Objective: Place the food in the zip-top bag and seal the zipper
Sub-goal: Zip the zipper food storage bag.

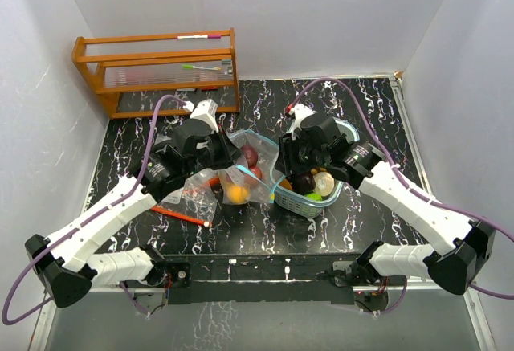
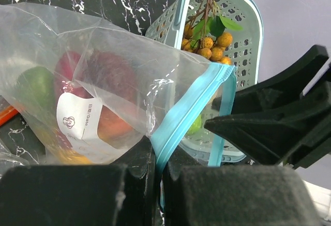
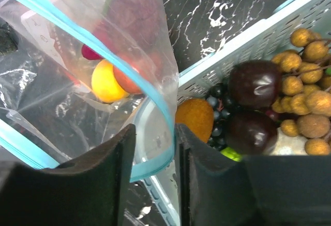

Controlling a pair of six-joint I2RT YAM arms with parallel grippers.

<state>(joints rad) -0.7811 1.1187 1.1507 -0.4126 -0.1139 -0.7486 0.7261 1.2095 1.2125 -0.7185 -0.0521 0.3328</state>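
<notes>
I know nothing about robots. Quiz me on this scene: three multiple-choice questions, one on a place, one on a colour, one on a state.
1. Where is the bunch of small orange fruits? A. teal basket B. wooden rack C. black table
2. What colour is the bag's zipper strip? A. red B. light blue C. black
3. What is the left gripper doing? A. hanging open B. gripping the basket C. pinching the zipper strip
Answers: A, it lies inside the lattice walls; B, the strip is light blue; C, its fingers close on the strip.
</notes>
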